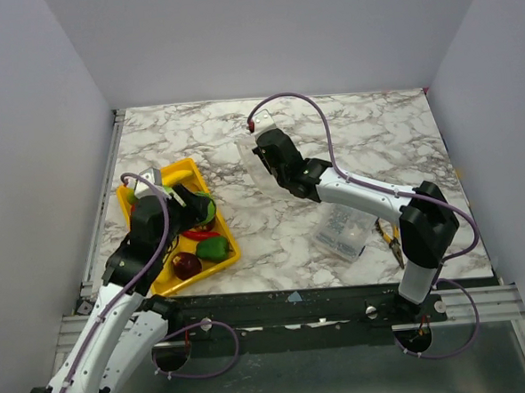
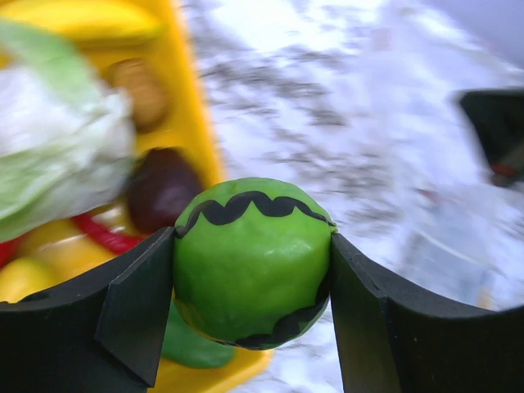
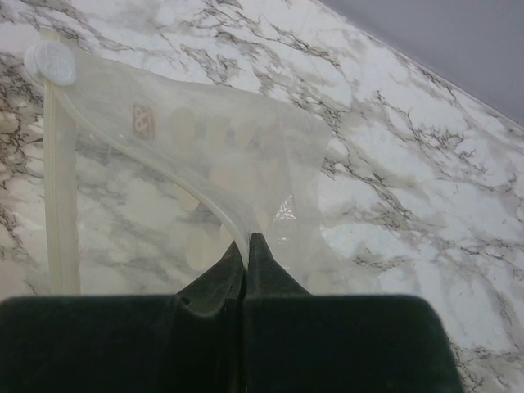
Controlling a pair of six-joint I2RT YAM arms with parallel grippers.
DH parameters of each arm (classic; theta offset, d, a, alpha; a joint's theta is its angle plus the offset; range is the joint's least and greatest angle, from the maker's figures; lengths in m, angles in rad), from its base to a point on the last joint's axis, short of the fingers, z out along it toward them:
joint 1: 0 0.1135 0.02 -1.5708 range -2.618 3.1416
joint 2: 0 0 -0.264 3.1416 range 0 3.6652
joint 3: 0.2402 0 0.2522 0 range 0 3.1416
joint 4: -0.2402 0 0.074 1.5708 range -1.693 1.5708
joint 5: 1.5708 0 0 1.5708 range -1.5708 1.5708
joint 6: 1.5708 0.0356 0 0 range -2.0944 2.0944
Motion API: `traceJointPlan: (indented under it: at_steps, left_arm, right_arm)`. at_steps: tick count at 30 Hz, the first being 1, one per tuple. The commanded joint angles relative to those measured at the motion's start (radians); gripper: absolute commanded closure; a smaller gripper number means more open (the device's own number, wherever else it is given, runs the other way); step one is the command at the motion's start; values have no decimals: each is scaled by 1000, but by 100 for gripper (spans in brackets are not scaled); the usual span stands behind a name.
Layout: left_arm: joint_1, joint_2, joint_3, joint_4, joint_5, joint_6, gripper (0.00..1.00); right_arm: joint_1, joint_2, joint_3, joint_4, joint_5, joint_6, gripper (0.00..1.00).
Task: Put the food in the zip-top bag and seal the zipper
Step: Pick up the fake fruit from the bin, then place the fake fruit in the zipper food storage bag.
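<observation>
The green striped ball point(image 2: 250, 286) is gripped between the jaws of the left gripper point(image 2: 252, 241), at the right-hand edge of the yellow tray point(image 2: 192, 123). A dark red fruit point(image 2: 162, 187), red chili point(image 2: 106, 237), cauliflower point(image 2: 57, 147) and banana point(image 2: 82, 18) are seen lying in the tray. The clear bag point(image 3: 229, 155) is pinched at one edge by the closed right gripper point(image 3: 246, 246), with its zipper point(image 3: 59, 213) stretched along the bag's left edge over the marble worktop point(image 1: 393, 144). Bare marble is shown between tray and bag.
</observation>
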Motion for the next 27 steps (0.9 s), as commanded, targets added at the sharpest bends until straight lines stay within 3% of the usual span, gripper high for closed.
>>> traceJointPlan:
  at_steps: [1,4,15,27]
  left_arm:
    - [2,-106,-69,396,455,64,77]
    - [2,-93,-115,555,560,40,88]
    - [0,173,-131,860,709,-124,88]
    - [-3,400,-46,848,642,-125,89]
  right_arm:
    - [4,4,26,-16,-24,26,100]
    - [4,-4,18,-16,-44,43,99]
    - [4,-24,1,-16,-97,122,99]
    - [3,-46,16,-28,-142,176,100]
